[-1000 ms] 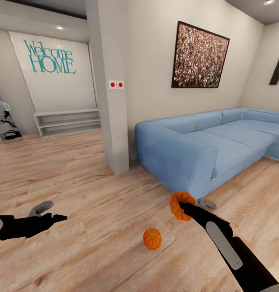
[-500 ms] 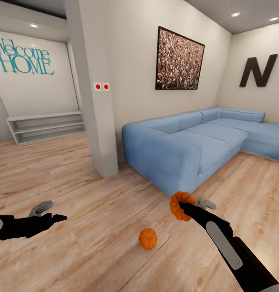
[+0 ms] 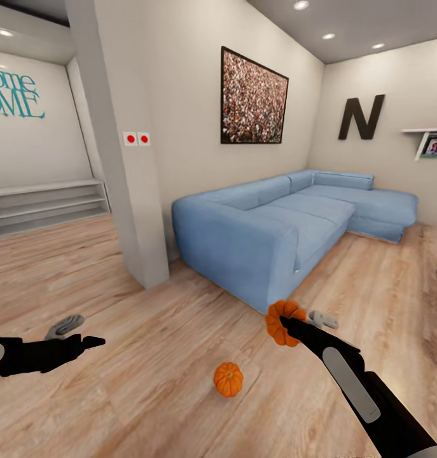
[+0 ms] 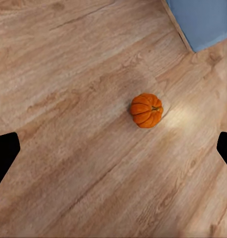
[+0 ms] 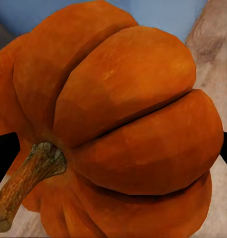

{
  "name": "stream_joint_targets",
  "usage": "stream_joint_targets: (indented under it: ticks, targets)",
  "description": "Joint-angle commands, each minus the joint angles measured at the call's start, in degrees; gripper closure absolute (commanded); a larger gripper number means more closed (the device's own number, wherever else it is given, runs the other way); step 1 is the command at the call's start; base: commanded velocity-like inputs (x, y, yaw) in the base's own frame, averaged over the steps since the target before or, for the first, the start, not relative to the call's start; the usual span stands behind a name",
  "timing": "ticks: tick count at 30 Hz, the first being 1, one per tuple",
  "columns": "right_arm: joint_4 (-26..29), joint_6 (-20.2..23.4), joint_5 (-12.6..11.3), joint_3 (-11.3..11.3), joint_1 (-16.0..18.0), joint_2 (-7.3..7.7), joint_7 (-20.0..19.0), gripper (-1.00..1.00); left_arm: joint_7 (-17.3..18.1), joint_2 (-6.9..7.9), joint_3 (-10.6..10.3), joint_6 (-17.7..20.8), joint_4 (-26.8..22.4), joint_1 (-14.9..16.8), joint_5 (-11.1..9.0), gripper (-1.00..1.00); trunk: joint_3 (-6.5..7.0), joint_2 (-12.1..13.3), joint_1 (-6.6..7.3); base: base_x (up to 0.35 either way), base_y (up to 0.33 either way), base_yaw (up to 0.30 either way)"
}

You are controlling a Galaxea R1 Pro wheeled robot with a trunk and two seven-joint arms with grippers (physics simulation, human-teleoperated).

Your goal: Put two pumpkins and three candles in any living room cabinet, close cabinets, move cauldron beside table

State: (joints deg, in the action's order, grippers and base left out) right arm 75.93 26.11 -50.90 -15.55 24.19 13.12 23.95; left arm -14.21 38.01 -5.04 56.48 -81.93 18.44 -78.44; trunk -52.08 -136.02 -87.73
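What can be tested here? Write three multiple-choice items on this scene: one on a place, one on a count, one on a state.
1. Where is the loose pumpkin?
A. on the sofa
B. on the wood floor
C. on a shelf

2. How many pumpkins are in view?
A. two
B. three
C. four

3. What state is the right end effector in?
A. open and empty
B. shut on a candle
C. shut on the held pumpkin

Key: 1 B, it sits on floor planks in front of the blue sofa. 2 A, one on the floor, one held. 3 C, the right wrist view shows the pumpkin between the fingertips.
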Motion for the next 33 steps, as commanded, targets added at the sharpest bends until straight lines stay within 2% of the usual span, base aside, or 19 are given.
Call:
stream_joint_targets:
  ticks: [1,20,33]
  targets:
    - [0.09,-0.01,-0.6,-0.14,0.07,0.06,0.62,1.0,-0.56,0.05,-0.05,0.03,-0.05,0.02,-0.62,-1.0,-0.01,-0.03,0.0,0.102,0.236,-0.266]
    - [0.09,-0.01,-0.6,-0.14,0.07,0.05,0.63,1.0,-0.56,0.05,-0.05,0.03,-0.24,0.02,-0.62,-1.0,0.95,-0.03,0.0,0.158,0.221,-0.26]
    - [-0.07,-0.02,-0.6,-0.18,0.07,-0.02,0.66,1.0,-0.56,0.05,-0.19,0.03,-0.32,0.02,-0.65,-1.0,1.66,-0.03,0.0,0.044,0.029,-0.256]
